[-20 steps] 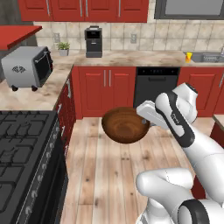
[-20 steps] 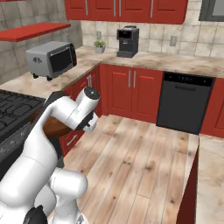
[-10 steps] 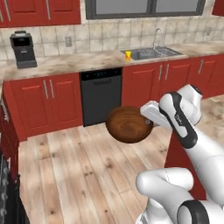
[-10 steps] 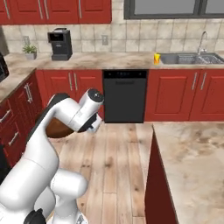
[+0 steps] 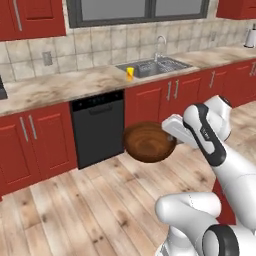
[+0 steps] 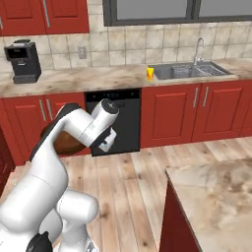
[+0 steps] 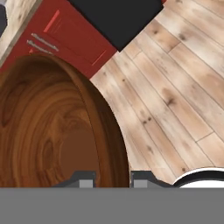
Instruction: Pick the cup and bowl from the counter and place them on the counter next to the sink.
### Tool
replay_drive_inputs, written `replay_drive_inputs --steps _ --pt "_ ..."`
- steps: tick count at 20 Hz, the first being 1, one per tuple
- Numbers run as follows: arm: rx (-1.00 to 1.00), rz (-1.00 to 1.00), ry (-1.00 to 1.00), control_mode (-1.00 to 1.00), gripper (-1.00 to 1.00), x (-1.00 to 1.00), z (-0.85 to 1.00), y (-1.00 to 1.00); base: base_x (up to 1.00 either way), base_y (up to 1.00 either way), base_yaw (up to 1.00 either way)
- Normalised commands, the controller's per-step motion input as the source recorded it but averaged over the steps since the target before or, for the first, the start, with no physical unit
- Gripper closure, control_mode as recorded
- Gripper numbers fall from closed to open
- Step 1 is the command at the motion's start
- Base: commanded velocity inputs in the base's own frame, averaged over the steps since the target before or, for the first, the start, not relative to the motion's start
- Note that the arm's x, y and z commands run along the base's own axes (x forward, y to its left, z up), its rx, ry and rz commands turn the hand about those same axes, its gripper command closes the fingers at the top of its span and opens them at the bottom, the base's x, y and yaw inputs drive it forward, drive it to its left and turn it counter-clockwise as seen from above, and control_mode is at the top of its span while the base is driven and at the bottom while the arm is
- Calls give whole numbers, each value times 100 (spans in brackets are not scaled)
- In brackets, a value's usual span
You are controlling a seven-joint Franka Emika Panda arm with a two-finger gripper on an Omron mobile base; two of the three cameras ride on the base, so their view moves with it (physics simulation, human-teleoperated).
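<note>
The dark brown wooden bowl (image 5: 148, 142) hangs in the air over the wooden floor, held by its right rim in my gripper (image 5: 171, 136). From the hand camera the bowl (image 7: 52, 131) spreads across the left, and its rim runs between my two fingertips, the gripper (image 7: 113, 180) shut on it. From the right base camera the bowl (image 6: 66, 142) peeks out behind my arm. A small yellow cup (image 5: 130, 73) (image 6: 150, 73) stands on the marbled counter (image 5: 60, 87) (image 6: 98, 78) just left of the grey sink (image 5: 152, 66) (image 6: 189, 71).
A black dishwasher front (image 5: 97, 127) (image 6: 118, 120) sits under the counter between red cabinets. A black coffee machine (image 6: 23, 61) stands at the counter's left. A marbled island corner (image 6: 216, 192) juts in at lower right. Wooden floor (image 5: 75, 210) lies between me and the cabinets.
The whole scene has slid left as the base turned: stove and toaster are gone, the sink and cup now sit ahead and larger. The bowl stays in my gripper.
</note>
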Motion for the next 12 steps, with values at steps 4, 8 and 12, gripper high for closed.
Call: replay_drive_inputs --steps 4,8,12 --pt "0 0 0 100 100 0 0 0 100 53 -27" --pt "0 0 0 100 100 0 0 0 100 62 -4" --pt "0 0 0 100 100 0 0 0 100 43 3"
